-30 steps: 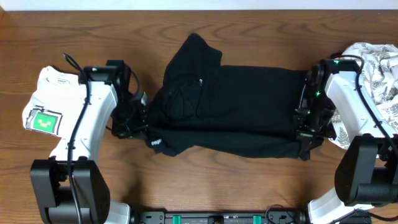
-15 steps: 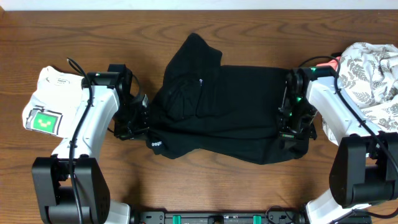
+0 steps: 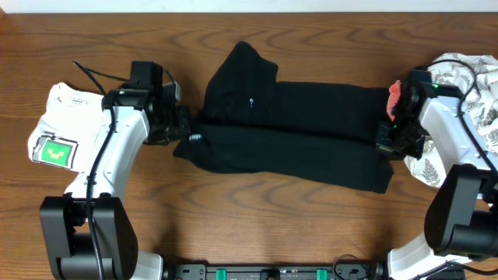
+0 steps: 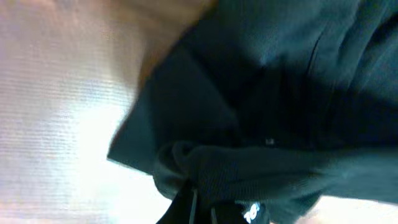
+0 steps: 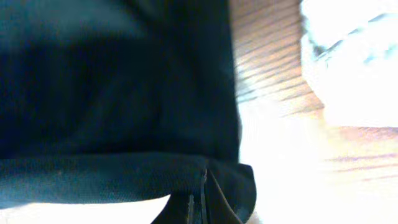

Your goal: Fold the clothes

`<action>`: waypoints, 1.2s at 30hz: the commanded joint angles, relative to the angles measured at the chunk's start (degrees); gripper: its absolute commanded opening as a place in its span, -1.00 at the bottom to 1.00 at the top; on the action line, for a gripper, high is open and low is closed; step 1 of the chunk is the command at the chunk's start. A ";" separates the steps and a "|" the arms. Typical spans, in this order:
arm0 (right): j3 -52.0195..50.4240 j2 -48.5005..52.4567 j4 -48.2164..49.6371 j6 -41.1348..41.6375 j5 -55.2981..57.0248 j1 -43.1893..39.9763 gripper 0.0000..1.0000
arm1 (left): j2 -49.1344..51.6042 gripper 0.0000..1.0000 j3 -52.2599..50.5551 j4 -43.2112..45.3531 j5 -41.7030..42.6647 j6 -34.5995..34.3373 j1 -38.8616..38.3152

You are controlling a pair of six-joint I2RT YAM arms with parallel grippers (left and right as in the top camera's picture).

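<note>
A black garment point(image 3: 288, 128) lies long and wide across the middle of the table, with a tiny white logo near its left end. My left gripper point(image 3: 184, 132) is shut on its left edge; the left wrist view shows the bunched black fabric point(image 4: 249, 155) pinched at the fingers point(image 4: 202, 208). My right gripper point(image 3: 387, 140) is shut on the right edge; the right wrist view shows a taut fold of black cloth point(image 5: 112, 112) at the fingers point(image 5: 202, 199). The garment is stretched between both grippers.
A folded white garment with a green patch point(image 3: 58, 128) lies at the left under my left arm. A pile of white leaf-patterned cloth point(image 3: 467, 93) with something red sits at the right edge. The table is brown wood point(image 3: 257, 225).
Both grippers have moved away from the front edge, pulling the held black edge back over the garment and stretching it flat. The right arm swung back right.
</note>
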 commanded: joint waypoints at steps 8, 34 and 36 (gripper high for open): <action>-0.13 0.00 1.11 0.81 1.88 -0.72 -0.93 | 2.78 -0.86 0.79 1.09 -1.77 -1.55 0.39; 6.27 -1.40 0.24 -12.00 -8.04 1.73 -0.97 | -13.57 -0.88 2.03 0.42 -0.81 1.14 -2.38; 6.34 -2.32 0.00 -12.39 -8.28 4.39 -0.97 | -14.10 -0.88 1.88 -0.98 -0.81 3.69 -4.85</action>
